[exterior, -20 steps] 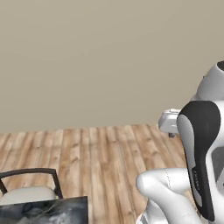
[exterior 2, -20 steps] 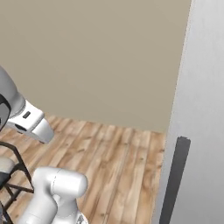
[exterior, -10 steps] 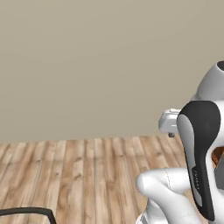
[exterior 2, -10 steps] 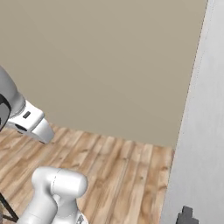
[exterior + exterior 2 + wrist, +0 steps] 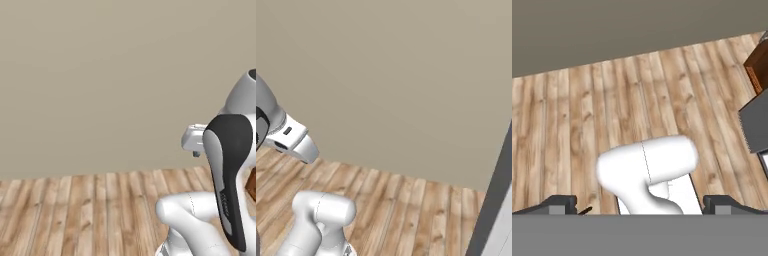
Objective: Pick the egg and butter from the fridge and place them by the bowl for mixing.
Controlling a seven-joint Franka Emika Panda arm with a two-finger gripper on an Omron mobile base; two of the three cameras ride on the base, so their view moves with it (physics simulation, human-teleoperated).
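While you scan the left base view, you get a plain beige wall [image 5: 100,75] across the upper frame and a plank floor [image 5: 75,215] along the bottom, with the arm [image 5: 225,200] bulking up the lower right; nothing you are meant to fetch appears there. Move to the right base view and you find the same wall and floor, the arm at the lower left, and at the right edge a dark slanted edge with a pale grey panel beside it [image 5: 501,220], which is probably the fridge, though too little of it is in frame to be sure. Look next at the hand view: the gripper [image 5: 639,205] points down at the robot's own white body, with floorboards around it, its two dark fingertips [image 5: 559,204] standing far apart at the lower left and lower right corners, as wide as they go, with nothing between them. A brown box-like shape [image 5: 759,65] and a dark grey slab [image 5: 754,125] sit at the right edge of that frame; you cannot tell what they are. You have no sight of the egg, butter or bowl, so the pick has not begun. Your main risk is steering blind: with the fridge barely at the frame edge, the base could stop off-line from the door, or the arm could clip that grey side when it swings across.
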